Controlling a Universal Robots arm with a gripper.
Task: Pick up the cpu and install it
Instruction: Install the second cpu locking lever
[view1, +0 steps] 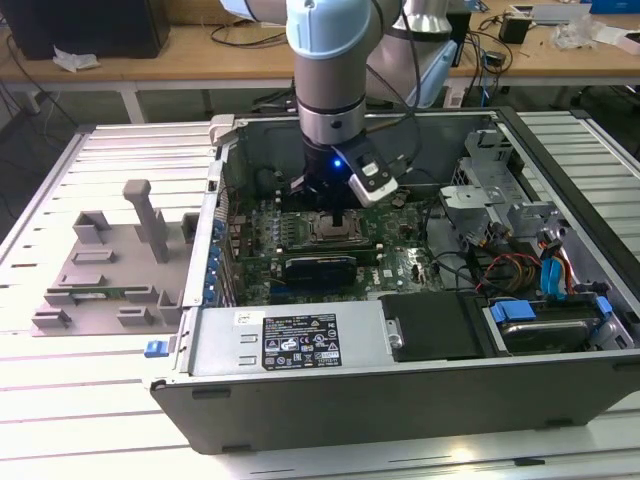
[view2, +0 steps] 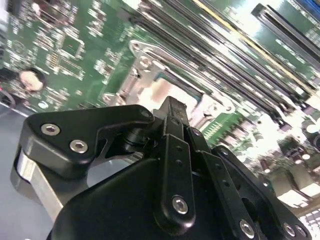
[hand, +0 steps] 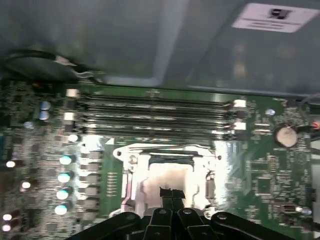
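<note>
The motherboard (view1: 330, 245) is green with black memory slots (hand: 150, 112) and a silvery socket frame (hand: 170, 155); the cpu (hand: 167, 177) shows pale silver-grey. The gripper (hand: 171, 192) is black with silver screws. The computer case (view1: 400, 385) is grey, the tray (view1: 105, 270) pale grey, with blue clips (view1: 520, 310)

arm (view1: 333, 70): vertical, wrist pointing straight down | gripper (hand: 172, 194): fingertips pressed together, nothing visibly between them

Glossy bright metal socket frame (hand: 170, 170)
</note>
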